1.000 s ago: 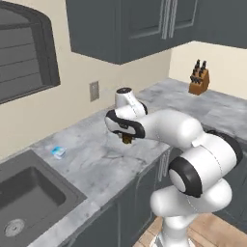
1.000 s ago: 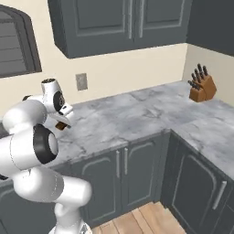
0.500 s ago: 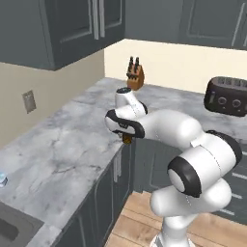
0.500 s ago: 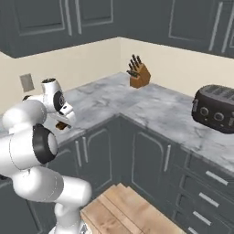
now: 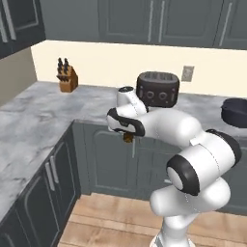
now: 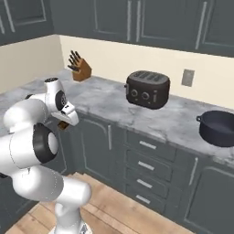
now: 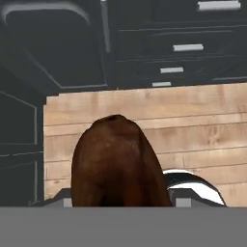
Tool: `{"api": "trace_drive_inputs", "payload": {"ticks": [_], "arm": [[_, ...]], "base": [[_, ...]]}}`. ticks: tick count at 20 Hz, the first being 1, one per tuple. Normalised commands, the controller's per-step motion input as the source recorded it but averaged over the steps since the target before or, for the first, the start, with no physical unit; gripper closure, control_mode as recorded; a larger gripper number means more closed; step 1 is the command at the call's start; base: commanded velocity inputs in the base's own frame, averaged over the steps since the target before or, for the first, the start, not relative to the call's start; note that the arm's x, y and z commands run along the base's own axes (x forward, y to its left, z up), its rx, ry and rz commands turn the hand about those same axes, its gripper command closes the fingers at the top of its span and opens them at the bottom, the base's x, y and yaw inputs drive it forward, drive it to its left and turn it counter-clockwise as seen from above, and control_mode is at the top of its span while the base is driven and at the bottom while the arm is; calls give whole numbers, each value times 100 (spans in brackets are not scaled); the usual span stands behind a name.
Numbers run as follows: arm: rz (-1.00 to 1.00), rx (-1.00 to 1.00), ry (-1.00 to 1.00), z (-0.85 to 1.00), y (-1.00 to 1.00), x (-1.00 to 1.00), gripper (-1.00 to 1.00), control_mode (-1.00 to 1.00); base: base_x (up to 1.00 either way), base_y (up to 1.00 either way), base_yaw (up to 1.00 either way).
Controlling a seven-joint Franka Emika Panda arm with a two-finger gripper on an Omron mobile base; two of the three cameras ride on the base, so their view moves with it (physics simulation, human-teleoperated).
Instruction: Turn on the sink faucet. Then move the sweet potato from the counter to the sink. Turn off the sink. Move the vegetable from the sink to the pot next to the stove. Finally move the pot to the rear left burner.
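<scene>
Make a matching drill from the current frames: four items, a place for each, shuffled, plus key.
Items:
1. sweet potato
2. pot
3. toaster
4. knife block

Places:
A. in the counter's corner by the wall
B. on the counter just left of the wall outlet
C. held in the gripper above the wood floor
D. far right on the counter

Pairs: 1-C, 2-D, 3-B, 4-A

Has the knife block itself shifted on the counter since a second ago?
No; the base turned, so the whole view swung. The knife block stands on the counter by the back wall.
</scene>
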Motion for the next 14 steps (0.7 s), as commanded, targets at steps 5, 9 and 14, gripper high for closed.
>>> {"api": "trace_drive_inputs", "payload": {"ticks": [5, 9, 14], "arm": [[0, 0, 0, 0, 0, 0, 100, 100], [0, 0, 0, 0, 0, 0, 100, 100], [0, 0, 0, 0, 0, 0, 100, 100]], "base": [[-4, -63, -35], [0, -69, 0], [0, -92, 0]]}}
